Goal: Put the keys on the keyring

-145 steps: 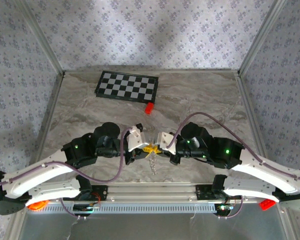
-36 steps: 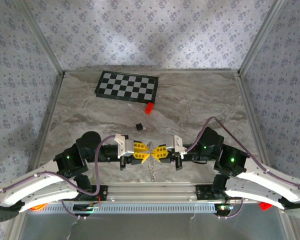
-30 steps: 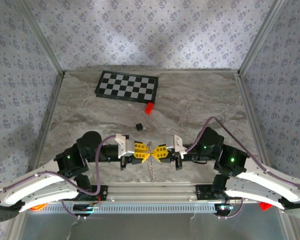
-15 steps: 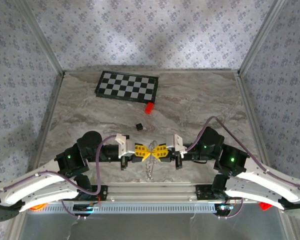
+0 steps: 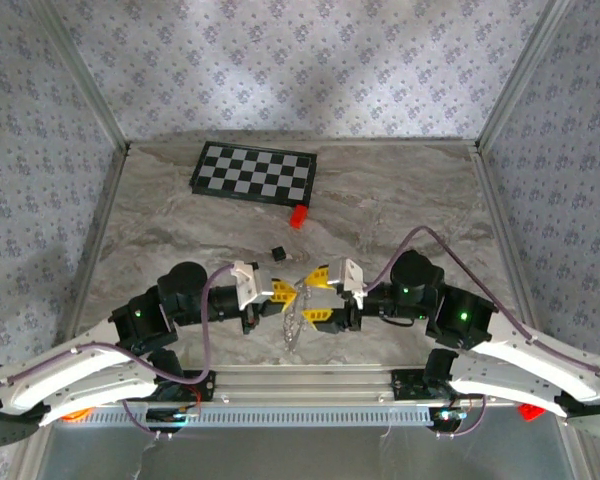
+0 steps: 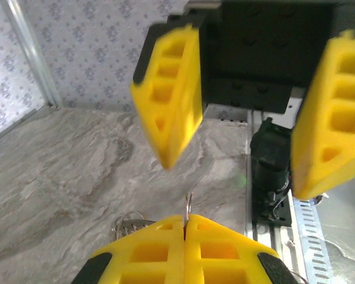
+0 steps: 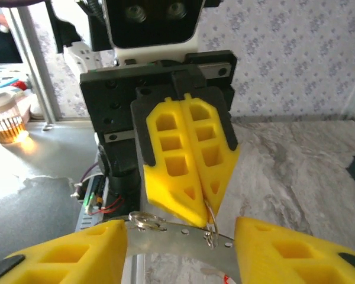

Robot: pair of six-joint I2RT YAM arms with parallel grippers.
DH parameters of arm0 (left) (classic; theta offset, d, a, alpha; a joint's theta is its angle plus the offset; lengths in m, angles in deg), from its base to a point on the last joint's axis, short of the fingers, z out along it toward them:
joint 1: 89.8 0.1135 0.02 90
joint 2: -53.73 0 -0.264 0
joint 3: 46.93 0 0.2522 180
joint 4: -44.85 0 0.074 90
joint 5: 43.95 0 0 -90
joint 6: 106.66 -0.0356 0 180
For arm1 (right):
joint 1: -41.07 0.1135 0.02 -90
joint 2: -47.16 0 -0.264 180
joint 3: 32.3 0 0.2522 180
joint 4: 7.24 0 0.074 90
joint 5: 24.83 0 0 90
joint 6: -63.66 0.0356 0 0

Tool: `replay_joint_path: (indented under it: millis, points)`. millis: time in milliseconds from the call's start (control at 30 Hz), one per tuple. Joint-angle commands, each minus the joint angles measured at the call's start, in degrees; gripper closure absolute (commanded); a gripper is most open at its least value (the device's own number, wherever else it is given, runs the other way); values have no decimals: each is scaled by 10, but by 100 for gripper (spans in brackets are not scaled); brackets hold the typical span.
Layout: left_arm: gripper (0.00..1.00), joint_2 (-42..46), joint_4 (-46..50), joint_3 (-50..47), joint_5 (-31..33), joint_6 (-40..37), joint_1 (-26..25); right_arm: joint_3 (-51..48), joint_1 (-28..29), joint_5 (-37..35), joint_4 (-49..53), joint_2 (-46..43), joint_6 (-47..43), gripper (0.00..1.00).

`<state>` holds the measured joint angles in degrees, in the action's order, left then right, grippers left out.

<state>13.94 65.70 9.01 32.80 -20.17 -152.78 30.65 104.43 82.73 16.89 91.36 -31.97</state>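
Item: keyring (image 5: 294, 320), at the table's (image 5: 400, 200) 6 o'clock edge, pinched at its top by the clamped left gripper (image 5: 290, 293) and dangling free, apparently presented to the right gripper (image 5: 313, 296), spread wide and empty at its 3 o'clock

The place is a robotics lab test cell. A marble-patterned table (image 5: 410, 200) is boxed in by aluminium frame posts (image 5: 88, 88) and panels of patterned wallpaper (image 5: 300, 60). A black-and-white checkerboard (image 5: 255, 172) lies at the far left. A cabled left arm (image 5: 90, 365) and right arm (image 5: 520, 350) are bolted to a slotted metal rail (image 5: 310, 384) along the near edge.
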Motion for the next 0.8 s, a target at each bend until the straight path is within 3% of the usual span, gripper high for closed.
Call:
replay_joint_path:
  millis: [0,467,533,767]
  points:
    - [100,21,-6,-7,3,25,26,29,1,-57,31,5,33,33]
    - [100,37,24,-21,24,65,47,42,-12,-216,152,14,145,6]
    - [100,42,36,-23,37,76,49,46,-24,-222,172,18,161,0]
    - [100,90,102,-26,88,108,52,56,-99,-179,223,71,210,1]
